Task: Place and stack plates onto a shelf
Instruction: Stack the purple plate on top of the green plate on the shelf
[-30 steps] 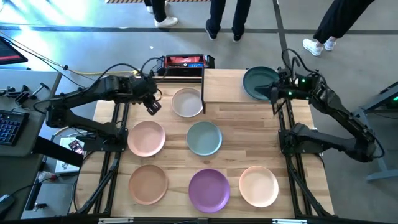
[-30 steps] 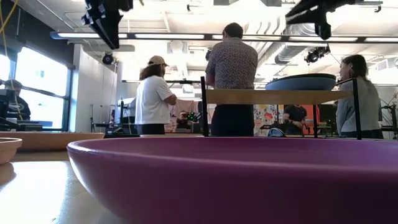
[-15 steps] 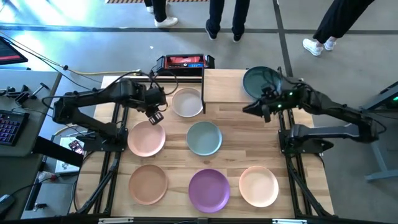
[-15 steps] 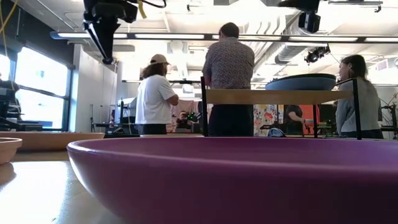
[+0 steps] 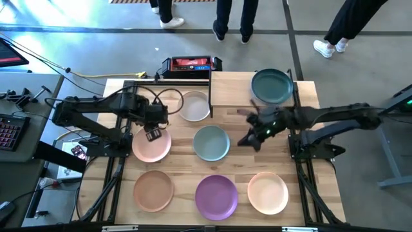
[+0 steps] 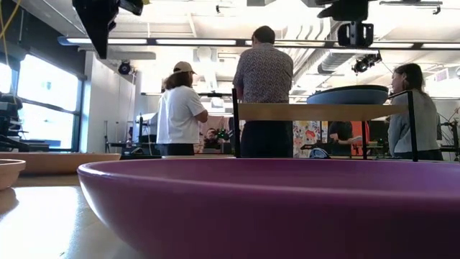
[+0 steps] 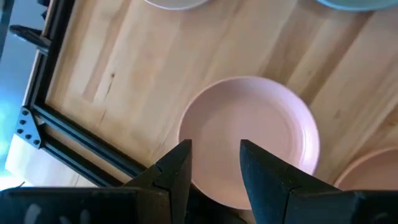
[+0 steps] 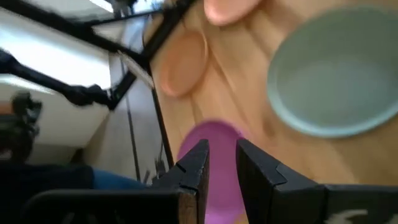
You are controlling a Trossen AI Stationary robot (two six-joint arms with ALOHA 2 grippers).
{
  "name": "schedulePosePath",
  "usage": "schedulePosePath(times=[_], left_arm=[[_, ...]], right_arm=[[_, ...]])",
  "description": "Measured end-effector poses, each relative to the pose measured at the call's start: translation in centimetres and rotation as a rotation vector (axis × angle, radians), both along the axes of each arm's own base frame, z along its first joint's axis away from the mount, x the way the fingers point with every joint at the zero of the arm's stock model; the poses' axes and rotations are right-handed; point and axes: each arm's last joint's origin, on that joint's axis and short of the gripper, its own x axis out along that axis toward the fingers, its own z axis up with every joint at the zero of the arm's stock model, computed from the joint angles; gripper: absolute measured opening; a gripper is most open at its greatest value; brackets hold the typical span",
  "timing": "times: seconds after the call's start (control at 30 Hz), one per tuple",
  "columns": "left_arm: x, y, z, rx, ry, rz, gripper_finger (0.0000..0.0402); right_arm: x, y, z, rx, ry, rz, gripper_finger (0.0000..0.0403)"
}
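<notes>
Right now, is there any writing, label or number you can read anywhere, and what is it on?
None can be read.
The red and black box at the table's far edge bears pale marks, too small to read.
The plates and the shelf bear no text.

Overhead and table-level views share the purple plate (image 5: 217, 196); wrist cameras look down.

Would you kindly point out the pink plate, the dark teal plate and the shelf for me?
pink plate (image 7: 252, 134): left wrist view, centre of its bowl.
dark teal plate (image 5: 271, 86): high view, middle of the plate.
shelf (image 5: 230, 90): high view, bare wooden board left of that plate.
</notes>
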Motion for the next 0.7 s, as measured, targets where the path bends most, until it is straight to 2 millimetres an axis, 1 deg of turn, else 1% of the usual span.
schedulePosePath(times=[0.17, 0.33, 0.53, 0.7], left_arm=[[0.0, -1.2, 0.0, -0.005, 0.002, -0.043, 0.0122], [-0.1, -2.3, 0.0, -0.035, -0.006, -0.064, 0.0122], [-0.2, -3.5, 0.0, -0.054, -0.015, -0.084, 0.0122], [-0.3, -4.2, -0.1, -0.087, -0.015, -0.1, 0.0122]], right_arm=[[1.7, 2.4, -2.1, 0.051, 0.118, 0.015, 0.0062], [3.1, 4.8, -3.7, 0.086, 0.162, 0.059, 0.0068], [4.4, 7.1, -5.6, 0.092, 0.191, 0.055, 0.0104], [5.3, 8.5, -7.5, 0.097, 0.241, 0.067, 0.0132]])
